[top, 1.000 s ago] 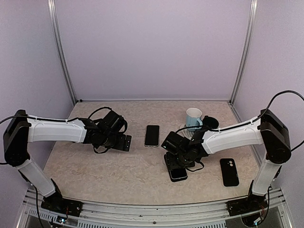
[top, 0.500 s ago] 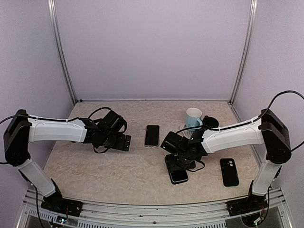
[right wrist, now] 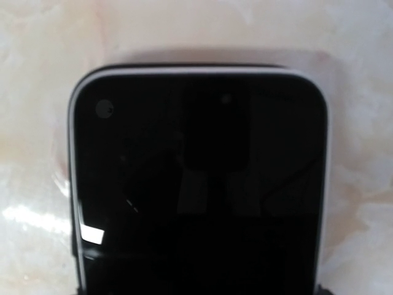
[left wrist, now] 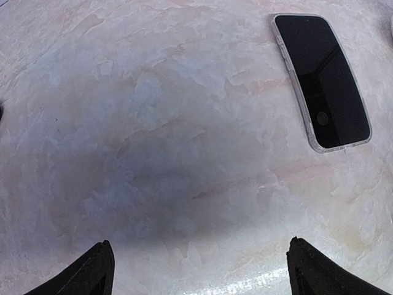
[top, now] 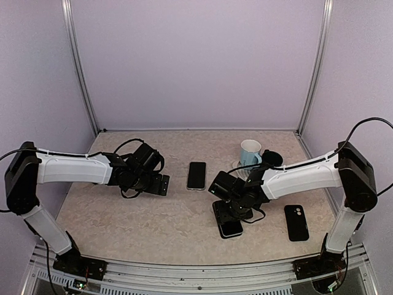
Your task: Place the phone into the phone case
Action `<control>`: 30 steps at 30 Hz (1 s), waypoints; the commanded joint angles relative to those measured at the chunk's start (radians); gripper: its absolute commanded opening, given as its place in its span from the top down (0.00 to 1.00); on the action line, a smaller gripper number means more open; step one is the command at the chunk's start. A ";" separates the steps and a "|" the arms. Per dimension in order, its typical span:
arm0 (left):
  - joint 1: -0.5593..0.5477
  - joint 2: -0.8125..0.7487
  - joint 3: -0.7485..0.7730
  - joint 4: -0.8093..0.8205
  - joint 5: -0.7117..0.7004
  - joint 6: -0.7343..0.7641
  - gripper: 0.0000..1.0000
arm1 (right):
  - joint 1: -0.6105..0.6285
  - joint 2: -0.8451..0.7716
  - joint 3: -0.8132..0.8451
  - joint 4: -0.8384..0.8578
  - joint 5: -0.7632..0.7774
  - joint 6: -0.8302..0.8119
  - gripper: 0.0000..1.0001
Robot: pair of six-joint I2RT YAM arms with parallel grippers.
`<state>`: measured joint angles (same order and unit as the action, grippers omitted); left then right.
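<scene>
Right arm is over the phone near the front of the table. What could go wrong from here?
1. The phone lies flat and fills the right wrist view. The hold of the right gripper cannot be seen, so it may slip or get shoved.
2. The mug stands close behind that arm. A swing toward the black case could clip it.
3. A second phone lies mid-table and is easy to confuse.
</scene>
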<state>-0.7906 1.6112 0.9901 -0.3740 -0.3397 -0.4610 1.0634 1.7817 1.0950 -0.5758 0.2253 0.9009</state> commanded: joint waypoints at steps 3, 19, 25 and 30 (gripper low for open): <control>0.007 0.006 -0.005 0.009 0.018 0.018 0.04 | -0.010 0.001 0.037 -0.007 0.011 -0.021 0.10; -0.197 -0.015 0.023 0.188 0.348 0.244 0.29 | -0.135 -0.298 -0.229 0.045 -0.346 -0.089 0.44; -0.303 0.130 0.123 0.148 0.423 0.332 0.51 | -0.138 -0.340 -0.331 0.166 -0.419 -0.097 0.67; -0.333 0.259 0.198 0.120 0.452 0.332 0.64 | -0.140 -0.308 -0.361 0.215 -0.423 -0.120 0.77</control>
<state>-1.1118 1.7889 1.1313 -0.2295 0.0624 -0.1658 0.9287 1.4696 0.7551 -0.4477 -0.1661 0.8017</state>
